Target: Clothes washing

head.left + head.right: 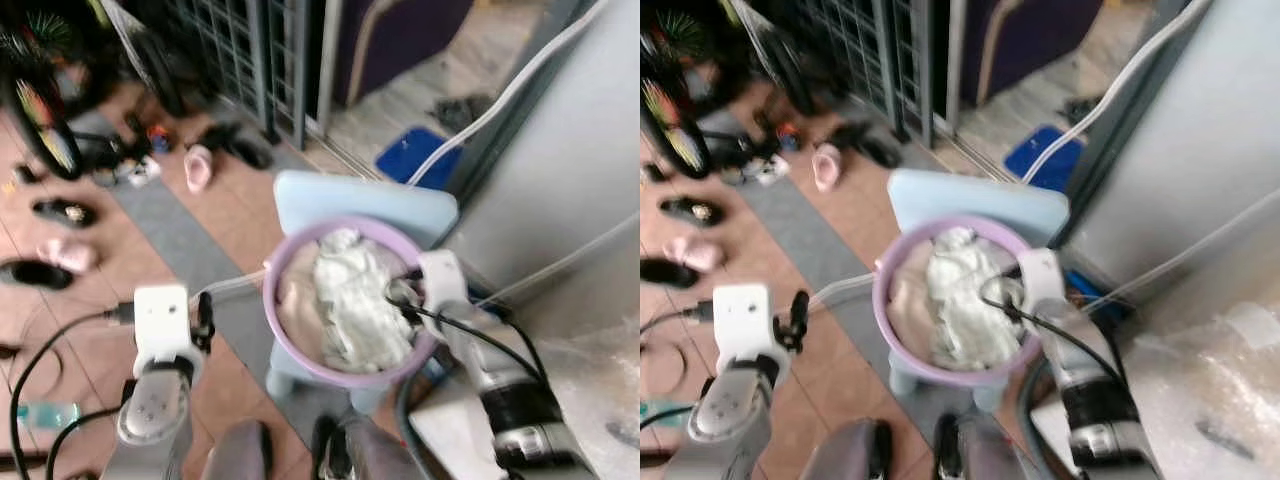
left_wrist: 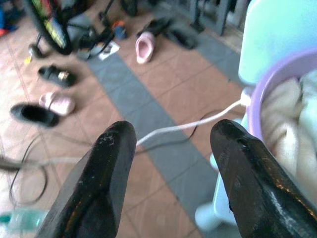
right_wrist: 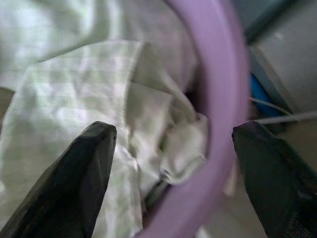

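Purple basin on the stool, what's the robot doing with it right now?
The right gripper is open with its fingers straddling the rim of the purple basin, one inside over the pale clothes, one outside. The basin sits on a light blue stool. The left gripper is open beside the basin, over the tiled floor, holding nothing.

One purple basin (image 1: 300,352), one blue stool (image 1: 330,205), two end effectors, two pink slippers (image 1: 198,166)
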### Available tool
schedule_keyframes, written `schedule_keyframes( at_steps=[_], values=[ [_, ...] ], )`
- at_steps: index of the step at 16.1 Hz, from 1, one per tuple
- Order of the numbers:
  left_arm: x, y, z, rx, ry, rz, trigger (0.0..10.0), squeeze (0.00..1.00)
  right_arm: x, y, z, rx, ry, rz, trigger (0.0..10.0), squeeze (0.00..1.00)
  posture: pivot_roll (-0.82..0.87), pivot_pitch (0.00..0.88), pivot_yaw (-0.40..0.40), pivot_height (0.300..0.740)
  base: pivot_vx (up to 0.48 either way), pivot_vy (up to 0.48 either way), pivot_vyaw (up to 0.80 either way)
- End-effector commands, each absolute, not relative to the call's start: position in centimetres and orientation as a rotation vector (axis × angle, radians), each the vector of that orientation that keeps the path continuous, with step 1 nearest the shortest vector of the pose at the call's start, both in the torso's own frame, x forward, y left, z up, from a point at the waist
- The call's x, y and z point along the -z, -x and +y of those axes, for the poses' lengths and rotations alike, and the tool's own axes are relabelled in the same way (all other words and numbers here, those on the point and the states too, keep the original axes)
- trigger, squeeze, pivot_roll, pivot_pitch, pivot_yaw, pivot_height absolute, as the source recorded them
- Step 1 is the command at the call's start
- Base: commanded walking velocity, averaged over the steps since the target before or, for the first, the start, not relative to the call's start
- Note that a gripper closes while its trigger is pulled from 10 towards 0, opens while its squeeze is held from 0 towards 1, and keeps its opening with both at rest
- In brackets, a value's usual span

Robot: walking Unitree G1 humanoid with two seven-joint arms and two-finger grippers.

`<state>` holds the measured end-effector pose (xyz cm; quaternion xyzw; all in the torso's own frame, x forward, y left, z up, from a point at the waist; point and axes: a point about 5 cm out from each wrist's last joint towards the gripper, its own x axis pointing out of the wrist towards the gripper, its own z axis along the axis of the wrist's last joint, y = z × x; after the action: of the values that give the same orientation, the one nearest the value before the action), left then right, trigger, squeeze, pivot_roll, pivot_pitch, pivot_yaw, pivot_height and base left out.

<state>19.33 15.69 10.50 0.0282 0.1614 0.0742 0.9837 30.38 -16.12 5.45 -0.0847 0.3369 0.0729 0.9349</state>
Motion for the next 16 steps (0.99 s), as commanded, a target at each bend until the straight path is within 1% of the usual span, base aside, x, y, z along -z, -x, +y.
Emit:
schedule_keyframes(
  at_steps=[1,2,3,5,6,8,9,10,11,12,13,16],
  values=[
    [-10.8,-19.0,15.5,-0.163,-0.061,0.326,10.0,0.0,-5.4,-30.6,-15.5,-0.19,0.214,0.662,10.0,0.0,0.14,0.241,-0.048,0.74,0.0,0.0,0.0],
    [-10.8,-18.6,15.4,-0.169,-0.056,0.338,10.0,0.0,-5.4,-30.7,-14.6,-0.223,0.167,0.635,10.0,0.0,0.15,0.258,-0.055,0.74,0.0,0.0,0.0],
    [-10.9,-17.9,15.2,-0.174,-0.063,0.35,10.0,0.0,-5.1,-30.5,-13.0,-0.302,0.102,0.637,10.0,0.0,0.16,0.272,-0.055,0.74,0.0,0.0,0.0],
    [-10.9,-16.9,15.4,-0.2,-0.072,0.372,10.0,0.0,-4.5,-30.3,-12.2,-0.342,0.085,0.666,10.0,0.0,0.19,0.283,-0.061,0.74,0.0,0.0,0.0],
    [-10.9,-16.1,15.6,-0.21,-0.079,0.39,10.0,0.0,-3.7,-30.2,-12.0,-0.338,0.066,0.7,10.0,0.0,0.21,0.293,-0.068,0.74,0.0,0.0,0.0],
    [-11.0,-15.0,15.8,-0.221,-0.08,0.414,10.0,0.0,-2.4,-30.2,-11.9,-0.267,0.011,0.762,10.0,0.0,0.24,0.31,-0.082,0.74,0.0,0.0,0.0],
    [-11.4,-14.2,15.8,-0.232,-0.076,0.426,10.0,0.0,-2.3,-31.0,-12.1,-0.183,0.034,0.727,10.0,0.0,0.27,0.329,-0.091,0.74,0.0,0.0,0.0],
    [-11.7,-13.9,15.7,-0.238,-0.069,0.428,10.0,0.0,-2.8,-31.8,-11.9,-0.157,0.095,0.669,10.0,0.0,0.28,0.36,-0.099,0.74,0.0,0.0,0.0],
    [-12.1,-13.6,15.7,-0.248,-0.055,0.424,10.0,0.0,-3.1,-32.2,-11.2,-0.163,0.112,0.659,10.0,0.0,0.29,0.38,-0.101,0.74,0.0,0.0,0.0],
    [-12.2,-13.2,15.9,-0.267,-0.051,0.432,10.0,0.0,-3.5,-32.7,-10.3,-0.173,0.103,0.638,0.0,0.0,0.29,0.386,-0.115,0.74,0.0,0.0,0.0],
    [-12.2,-12.9,15.8,-0.272,-0.049,0.438,10.0,0.0,-3.8,-33.1,-9.8,-0.175,0.101,0.627,0.0,0.0,0.28,0.397,-0.122,0.74,0.0,0.0,0.0],
    [-12.3,-12.8,15.1,-0.263,-0.038,0.447,10.0,0.0,-3.0,-32.9,-10.0,-0.17,0.225,0.694,0.0,0.0,0.27,0.417,-0.13,0.74,0.0,0.0,0.0]
  ],
)
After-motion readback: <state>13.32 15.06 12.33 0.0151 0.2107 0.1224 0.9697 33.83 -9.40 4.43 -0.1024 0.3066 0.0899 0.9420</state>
